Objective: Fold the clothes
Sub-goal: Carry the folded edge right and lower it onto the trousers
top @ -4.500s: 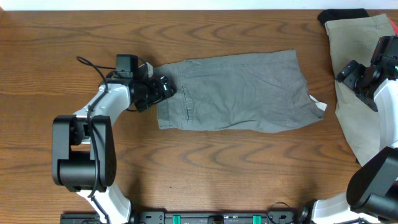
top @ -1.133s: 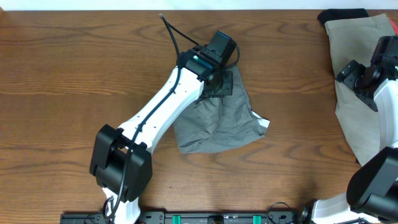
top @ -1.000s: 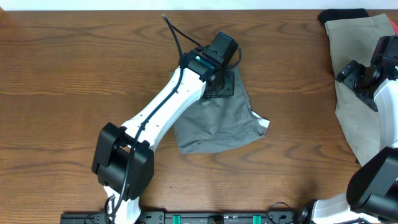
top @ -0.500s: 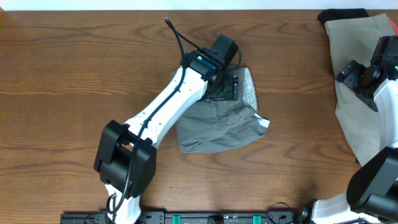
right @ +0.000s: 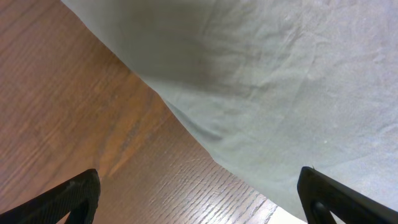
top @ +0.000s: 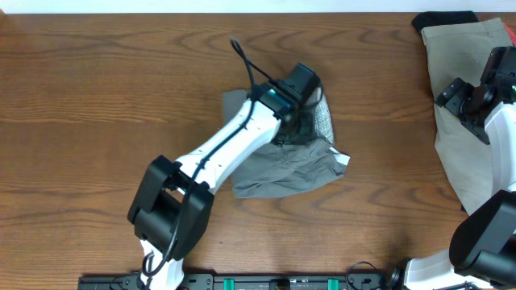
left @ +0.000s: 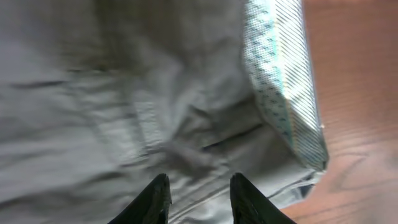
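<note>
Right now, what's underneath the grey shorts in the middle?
Only the wooden table shows around the grey shorts. They are bunched over themselves, so anything beneath is hidden.

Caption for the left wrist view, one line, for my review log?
Left gripper, fingers apart, over grey shorts; their speckled waistband lining faces up beside the wooden table.

A brown wood-grain table (top: 97,97) fills the view, pale strip along its far edge.
</note>
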Robot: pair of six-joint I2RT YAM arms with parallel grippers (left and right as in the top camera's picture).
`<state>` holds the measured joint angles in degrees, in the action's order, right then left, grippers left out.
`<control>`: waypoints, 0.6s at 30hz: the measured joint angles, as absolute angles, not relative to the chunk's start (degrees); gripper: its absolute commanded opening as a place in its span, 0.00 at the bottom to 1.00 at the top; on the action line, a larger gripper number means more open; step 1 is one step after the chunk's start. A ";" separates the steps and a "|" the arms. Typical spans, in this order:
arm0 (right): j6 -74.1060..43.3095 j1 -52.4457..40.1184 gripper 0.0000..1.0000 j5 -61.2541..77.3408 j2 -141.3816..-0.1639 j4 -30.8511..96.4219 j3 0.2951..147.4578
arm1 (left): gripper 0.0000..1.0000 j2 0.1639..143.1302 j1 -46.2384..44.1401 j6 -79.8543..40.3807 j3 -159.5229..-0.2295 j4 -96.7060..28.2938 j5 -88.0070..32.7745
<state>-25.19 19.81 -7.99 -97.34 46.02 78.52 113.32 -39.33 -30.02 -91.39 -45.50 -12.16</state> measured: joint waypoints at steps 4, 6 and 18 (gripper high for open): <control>-25.19 19.81 0.99 -7.99 -97.34 46.02 78.52 | 0.34 115.07 -41.12 -30.20 -90.83 -42.54 -13.28; -25.19 19.81 0.99 -7.99 -97.34 46.02 78.52 | 0.33 116.38 -41.87 -30.22 -90.65 -41.71 -13.54; -25.19 19.81 0.99 -7.99 -97.34 46.02 78.52 | 0.29 121.51 -42.78 -30.22 -90.43 -40.75 -16.36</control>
<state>-25.19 19.81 -7.99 -97.34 46.02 78.52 121.51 -42.78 -30.22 -90.43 -40.75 -16.36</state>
